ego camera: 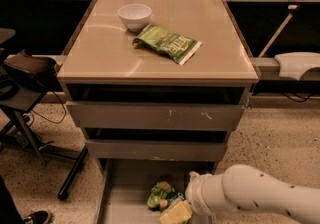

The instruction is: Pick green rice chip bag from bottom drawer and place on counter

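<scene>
- Your gripper (175,213) is down in the bottom drawer (127,188), at the right edge of the green rice chip bag (160,196).
- You cannot tell whether it is open or closed.

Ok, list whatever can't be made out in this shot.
Camera view only:
- The gripper, low in the bottom drawer beside the chip bag: cut off by the lower edge, so contact with the bag is unclear.
- The chip bag: right side hidden by the gripper; lettering too small.
- The bottom drawer: front cut off by the lower edge, right side hidden by the arm.
- Insides of the upper drawers: in shadow.
</scene>
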You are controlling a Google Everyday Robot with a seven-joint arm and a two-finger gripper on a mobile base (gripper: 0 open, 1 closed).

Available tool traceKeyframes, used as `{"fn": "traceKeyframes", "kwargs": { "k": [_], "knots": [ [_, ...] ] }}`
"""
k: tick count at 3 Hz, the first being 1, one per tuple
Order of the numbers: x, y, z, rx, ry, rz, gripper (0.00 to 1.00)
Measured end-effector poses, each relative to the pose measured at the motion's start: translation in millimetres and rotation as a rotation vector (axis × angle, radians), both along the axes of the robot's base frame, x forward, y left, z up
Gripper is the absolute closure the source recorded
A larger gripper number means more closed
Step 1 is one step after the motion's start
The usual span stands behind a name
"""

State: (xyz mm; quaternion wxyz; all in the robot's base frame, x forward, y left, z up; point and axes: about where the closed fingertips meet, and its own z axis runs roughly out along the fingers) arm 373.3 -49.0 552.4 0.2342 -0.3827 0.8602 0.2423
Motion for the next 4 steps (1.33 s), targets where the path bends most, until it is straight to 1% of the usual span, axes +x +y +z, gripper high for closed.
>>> {"fn": "traceKeyframes", "kwargs": {
  "k": [1, 2, 3, 4],
  "knots": [
    [-24, -28, -38, -0.160, -0.014, -0.019, 0.00],
    [-22, -82, -25, -0.294, -0.125, -0.103, 0.00],
    [-19, -103, -10, -0.312, -0.176, -0.176, 0.00],
    [-16, -102, -14, -0.301, -0.186, -0.178, 0.00]
  ]
}}
